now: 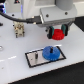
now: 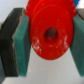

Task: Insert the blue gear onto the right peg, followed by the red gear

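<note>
The blue gear [image 1: 50, 53] lies flat on the grey plate with a black border [image 1: 35, 59], at the plate's end toward the exterior view's right, over a peg whose dark tip shows in its centre hole. The other thin dark peg [image 1: 37, 55] stands free on the plate. My gripper [image 1: 58, 33] is shut on the red gear [image 1: 58, 34] and holds it above the table, up and to the exterior view's right of the blue gear. In the wrist view the red gear [image 2: 50, 31] fills the frame between the teal pads [image 2: 22, 40], its central hole facing the camera.
A small beige and dark fixture [image 1: 19, 29] stands on the white table [image 1: 15, 67] at the exterior view's left. A black cable [image 1: 17, 19] runs from the arm across the back. The robot's grey wrist body [image 1: 56, 16] hangs over the gripper.
</note>
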